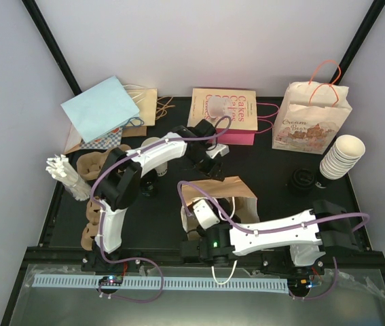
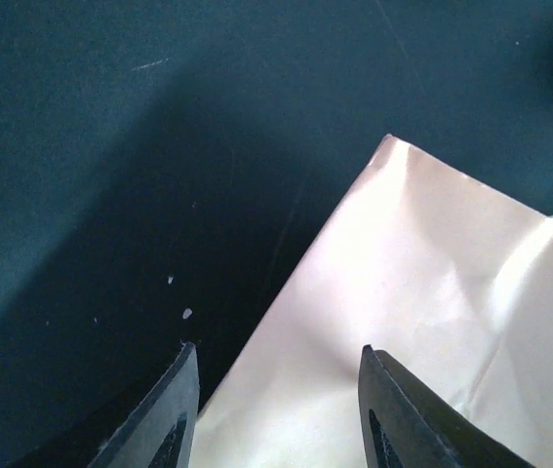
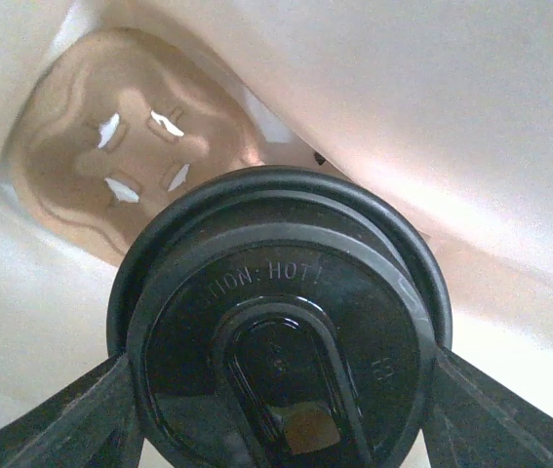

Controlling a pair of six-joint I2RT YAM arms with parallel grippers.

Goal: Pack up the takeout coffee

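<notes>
inside paper bag point(image 3: 471, 107) | right gripper point(image 3: 281, 429) holds takeout coffee point(image 3: 276, 331) (by lid point(image 3: 256, 210))

- Left arm point(image 1: 114, 227): white shells on the links, black housings at the joints.
- Right arm point(image 1: 280, 234): the same white and black, with a small green light point(image 1: 214, 244) at its 9 o'clock end.
- Purple cable point(image 1: 132, 299) runs along each arm and loops at 6 o'clock of the bases.
- Left claw point(image 2: 276, 356): two dark wedge-shaped fingers, bevelled edges.
- Right claw point(image 3: 276, 390): dark, matte fingers point(image 3: 52, 424).
</notes>
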